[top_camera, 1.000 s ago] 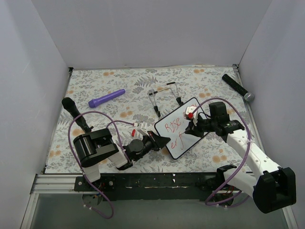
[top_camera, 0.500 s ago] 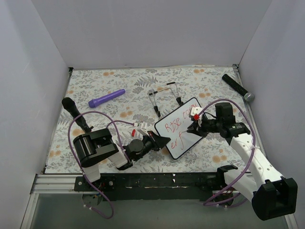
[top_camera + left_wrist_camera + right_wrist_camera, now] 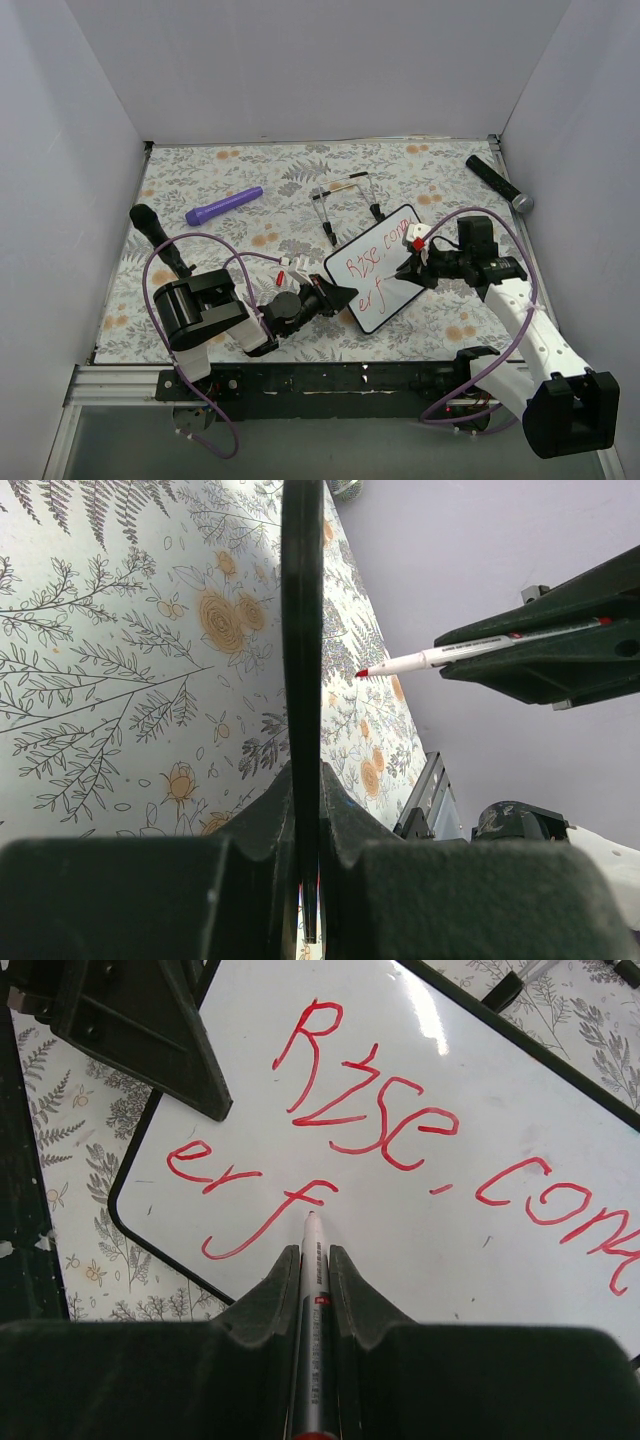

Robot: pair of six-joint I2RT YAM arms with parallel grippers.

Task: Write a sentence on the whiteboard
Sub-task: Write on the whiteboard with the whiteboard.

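Observation:
The whiteboard (image 3: 392,282) is held tilted on the floral mat; my left gripper (image 3: 335,297) is shut on its left edge. In the left wrist view the board is edge-on (image 3: 302,630) between my left gripper (image 3: 305,795). The sentence (image 3: 380,1125) in red reads "Rise. conq" with "er f" below. My right gripper (image 3: 415,268) is shut on the red marker (image 3: 313,1290), also seen in the right wrist view (image 3: 313,1260). The marker tip (image 3: 362,673) sits a little off the board, just right of the "f".
A black wire stand (image 3: 345,200) stands behind the board. A purple cylinder (image 3: 224,206) lies at the back left, a black microphone-like stick (image 3: 498,183) at the back right, a black-handled tool (image 3: 158,238) at the left. A small red piece (image 3: 281,276) lies near the left arm.
My right gripper has drawn back to the right with the marker, away from the board face. The left gripper and the board have not moved.

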